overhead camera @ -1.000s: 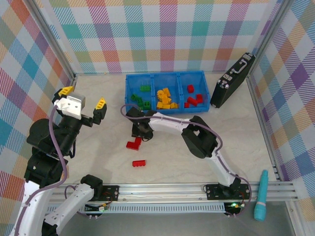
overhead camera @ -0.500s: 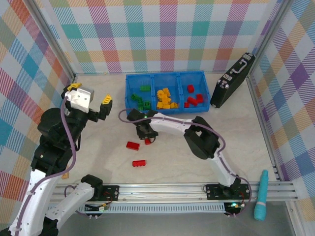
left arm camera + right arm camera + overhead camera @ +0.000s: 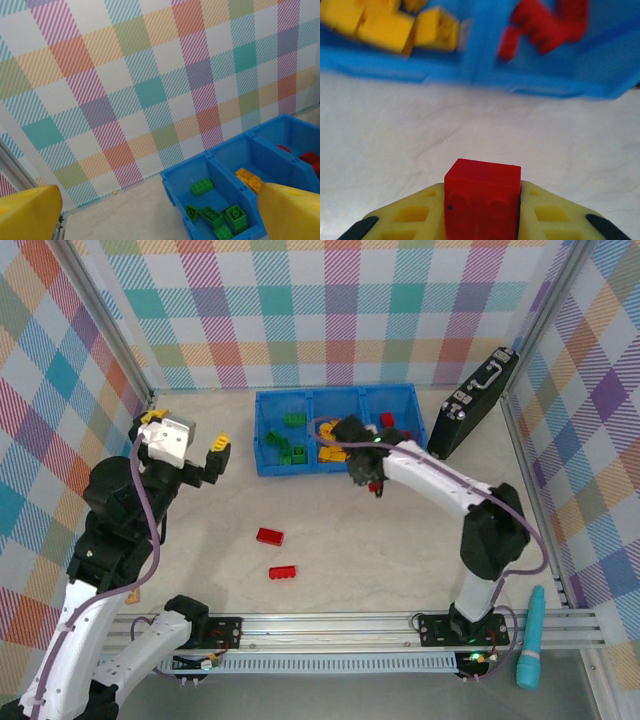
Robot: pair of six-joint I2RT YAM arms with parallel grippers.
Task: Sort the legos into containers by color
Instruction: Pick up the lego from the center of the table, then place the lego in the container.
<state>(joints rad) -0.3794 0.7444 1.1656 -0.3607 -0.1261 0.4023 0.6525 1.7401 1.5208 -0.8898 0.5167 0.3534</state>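
The blue bin (image 3: 262, 435) stands at the back of the table with three compartments: green legos (image 3: 290, 445) on the left, yellow-orange ones (image 3: 335, 445) in the middle, red ones (image 3: 392, 426) on the right. My right gripper (image 3: 372, 480) hangs just in front of the bin, shut on a red brick (image 3: 482, 197) held between its yellow fingers (image 3: 405, 220). Two red bricks (image 3: 269, 536) (image 3: 282, 572) lie on the table. My left gripper (image 3: 185, 435) is raised left of the bin, open and empty. The left wrist view shows the green legos (image 3: 202, 187).
A black hard case (image 3: 472, 405) leans against the right wall beside the bin. A teal tool (image 3: 530, 638) lies at the front right by the metal rail (image 3: 340, 625). Plaid walls close off three sides.
My right gripper has taken a red brick from the table's middle and carried it up and right to the bin's front. The left gripper has shifted slightly right.
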